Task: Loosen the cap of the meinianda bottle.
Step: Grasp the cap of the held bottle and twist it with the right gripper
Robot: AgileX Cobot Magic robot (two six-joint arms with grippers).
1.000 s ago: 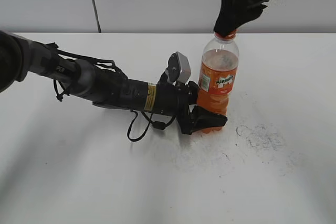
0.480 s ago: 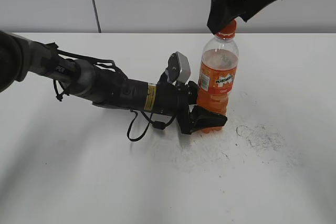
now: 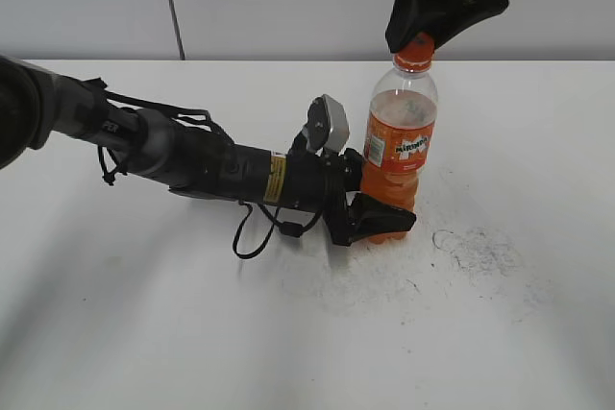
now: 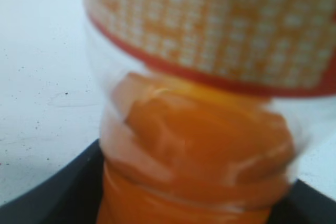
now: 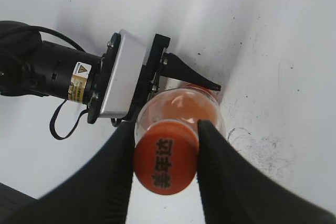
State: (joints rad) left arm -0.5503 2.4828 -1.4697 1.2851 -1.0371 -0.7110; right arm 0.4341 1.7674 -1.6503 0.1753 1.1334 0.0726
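Standing upright on a scuffed white table (image 3: 500, 333), the meinianda bottle (image 3: 399, 156) is braced low down by the left gripper (image 3: 382, 221), whose black fingers clamp either side of its base. From above, the right gripper (image 5: 165, 148) pinches the cap (image 5: 166, 164), one finger pressed against each side, dark print on the orange top facing the wrist camera.

The white table (image 3: 144, 333) carries the upright meinianda bottle (image 3: 399, 146). Right of the bottle's base, the surface has dark specks (image 3: 476, 249), maybe scuff marks.
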